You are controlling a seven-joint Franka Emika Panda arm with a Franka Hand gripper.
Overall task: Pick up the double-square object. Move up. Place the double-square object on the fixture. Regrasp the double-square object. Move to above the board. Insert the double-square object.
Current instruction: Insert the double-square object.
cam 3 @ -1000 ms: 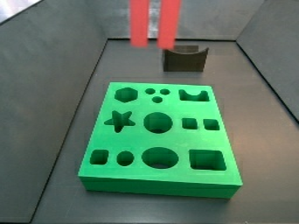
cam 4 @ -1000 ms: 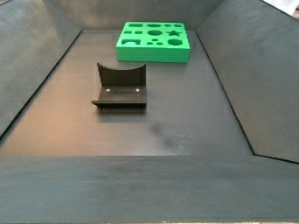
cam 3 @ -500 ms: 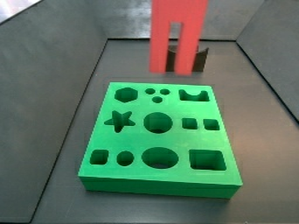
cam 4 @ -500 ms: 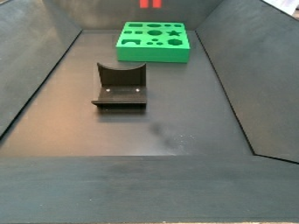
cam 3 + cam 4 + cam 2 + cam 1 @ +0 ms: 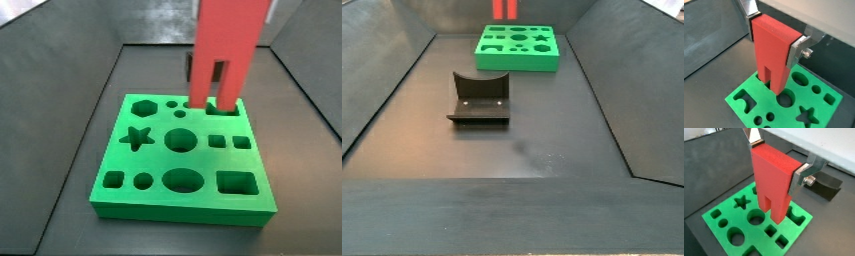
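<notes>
Gripping the double-square object [image 5: 774, 180], the gripper [image 5: 777, 155] shows in a wrist view as two silver fingers [image 5: 806, 172] pressed on the block's upper sides, prongs hanging down. The red block stands upright over the board [image 5: 731, 228], its prong tips over the cutouts near the middle (contact cannot be told). The fixture [image 5: 826, 184] sits on the dark floor past the board's far edge, partly behind a finger.

Same hold in a wrist view from the opposite side: gripper [image 5: 777, 27] clamped on the double-square object [image 5: 774, 50], a finger [image 5: 801, 47] with its bolt plainly visible on one flank. The slot between the prongs opens downward. The board [image 5: 751, 107] lies under it, with star, round and curved holes showing.

Next, a side view: the double-square object [image 5: 227, 50] runs down from the frame's top, upright, and its two prongs end at the board's [image 5: 181, 205] far edge, by the notched cutout there. The gripper itself is cut off above the frame (only a pale sliver beside the block at the top). Whether the prongs touch the green surface cannot be told.

Last, a side view from the far end: only a small strip of the double-square object [image 5: 504, 8] shows at the top, above the board [image 5: 516, 62]. The fixture [image 5: 478, 98] stands alone on the floor, well apart from the board and nearer this camera. The gripper is out of this frame.
</notes>
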